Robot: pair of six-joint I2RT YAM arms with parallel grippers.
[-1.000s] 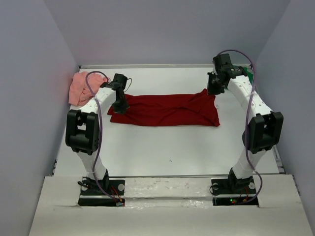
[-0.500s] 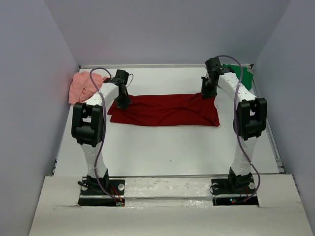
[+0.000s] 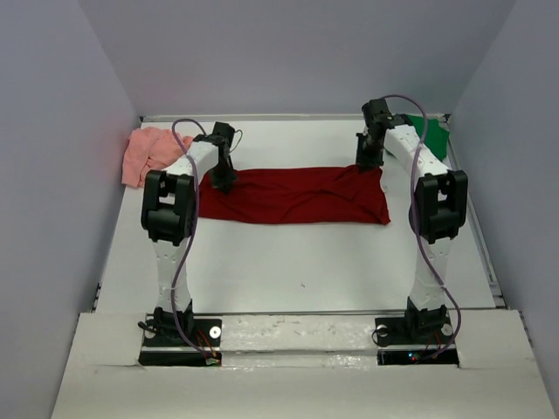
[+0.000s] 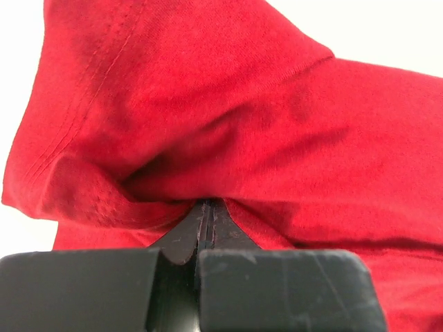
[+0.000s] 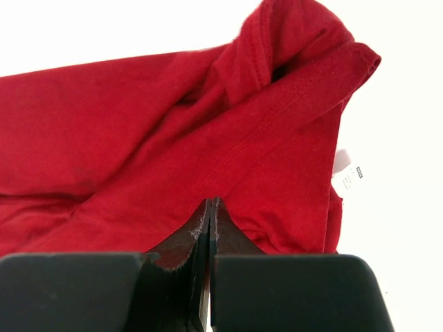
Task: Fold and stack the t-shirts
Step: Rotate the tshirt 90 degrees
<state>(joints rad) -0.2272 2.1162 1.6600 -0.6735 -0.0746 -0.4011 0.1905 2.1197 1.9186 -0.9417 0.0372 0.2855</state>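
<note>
Red cloth, the dark red t-shirt [image 3: 293, 194] lies as a long band on the table [image 3: 306, 262], my shut left gripper [image 4: 205, 209] touching it and my shut right gripper [image 5: 210, 206] above it, while the pink t-shirt [image 3: 147, 155] and green t-shirt [image 3: 432, 133] sit unfolded at the back, nothing stacked.

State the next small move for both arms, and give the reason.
Probably keep the left gripper down on the cloth and lower the right gripper to the shirt, to open and grasp it. The left gripper and right gripper are each shut without holding the dark red t-shirt, which lies spread wide on the table.
</note>
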